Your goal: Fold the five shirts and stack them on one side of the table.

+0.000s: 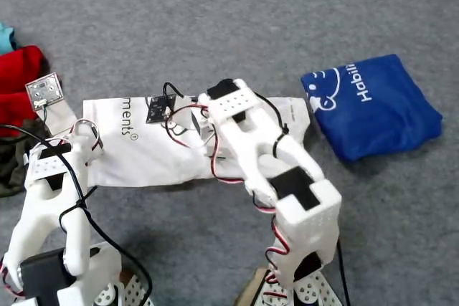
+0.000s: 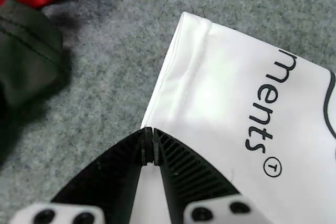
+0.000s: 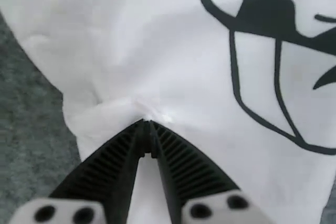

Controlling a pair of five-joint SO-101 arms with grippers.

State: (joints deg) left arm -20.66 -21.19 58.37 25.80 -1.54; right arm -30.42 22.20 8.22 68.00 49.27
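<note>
Where the white shirt [image 1: 143,150] lies spread across the middle of the grey table [image 1: 215,26], both arms are down on it. The left gripper [image 2: 148,148] sits at the shirt's left end, its black fingers clenched tip to tip on the hemmed edge, with white cloth showing between them farther back. Black lettering [image 2: 262,108] on the shirt runs just beside that grip. The right gripper [image 3: 146,129] is nearer the shirt's middle, fingers pinched tight on a small bunched ridge of the white cloth, next to a black line drawing [image 3: 262,51] printed on it. Seen from the high view, the shirt is a long flat band with an uneven near edge under the right arm, and that arm's red and black wires [image 1: 190,137] cross over it. A blue shirt [image 1: 369,109] lies folded on the right side of the table, apart from the white one, white print facing up. At the left edge sit a red shirt [image 1: 18,77], a dark shirt [image 1: 11,163] just nearer than it, and a bit of teal cloth [image 1: 5,36] farther back, all crumpled. The dark shirt is near the white shirt's left end, with bare table between them.
</note>
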